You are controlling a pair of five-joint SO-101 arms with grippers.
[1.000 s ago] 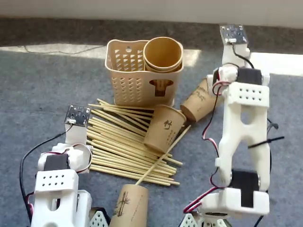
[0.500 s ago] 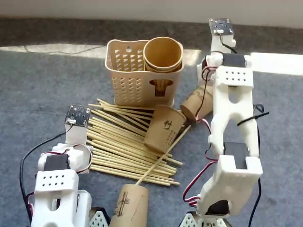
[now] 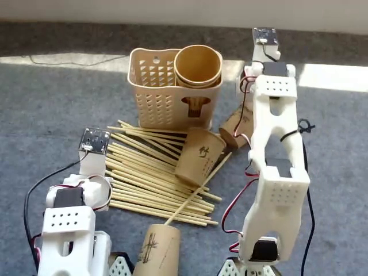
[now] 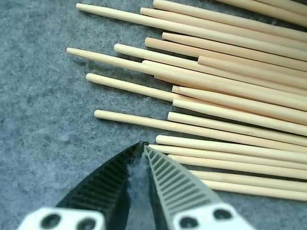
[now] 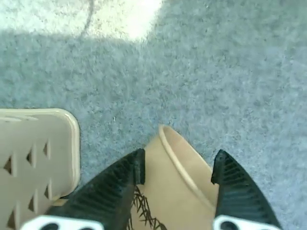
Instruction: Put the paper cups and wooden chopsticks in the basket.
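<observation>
All on a grey felt-covered table [image 3: 57, 115]. From above: beige perforated plastic basket [image 3: 164, 95] holding nested tan paper cups [image 3: 198, 63]; pale wooden chopsticks [image 3: 146, 178] fanned out before it, one printed paper cup [image 3: 200, 155] lying across them. Left wrist: left tool [image 4: 142, 145] pressed together, hanging over bare felt just beside the chopstick ends. Right wrist: right tool [image 5: 180, 155] spread wide, straddling a tipped tan paper cup [image 5: 165, 199] beside the basket's corner.

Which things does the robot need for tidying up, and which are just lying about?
For the job: basket, wooden chopsticks, stacked paper cups inside the basket, paper cup on the chopsticks, paper cup beside the basket, paper cup at the near edge.
Just lying about: grey carpet, thin cable.
</observation>
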